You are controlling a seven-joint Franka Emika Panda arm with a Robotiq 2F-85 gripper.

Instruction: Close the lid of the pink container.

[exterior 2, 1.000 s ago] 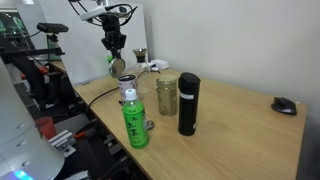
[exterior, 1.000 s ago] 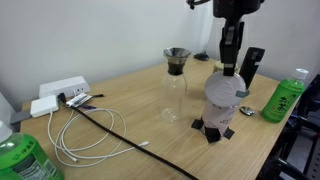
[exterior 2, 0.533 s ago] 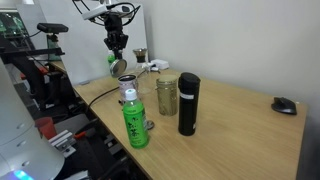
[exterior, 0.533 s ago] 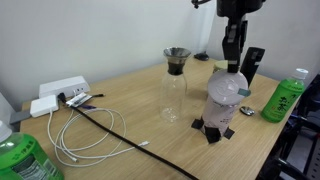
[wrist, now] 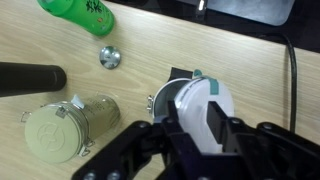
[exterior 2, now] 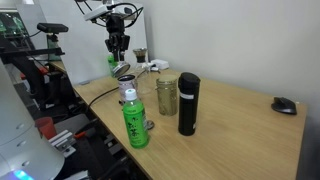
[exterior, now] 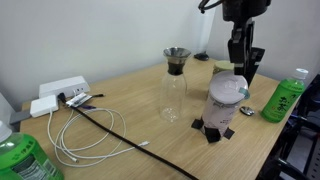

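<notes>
Over the last second we see the black claw [exterior: 240,68], partly open, shift sideways above the pale pink-white cylindrical canister [exterior: 221,113] on the wooden tabletop [exterior: 130,125], while its round pale lid [exterior: 229,88] now lies tilted over the mouth, probably not yet seated.

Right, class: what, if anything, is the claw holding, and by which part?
Nothing is held: the claw is partly open and empty, poised over the lid.

The tool [wrist: 200,130] covers part of the lid [wrist: 200,88].
</notes>
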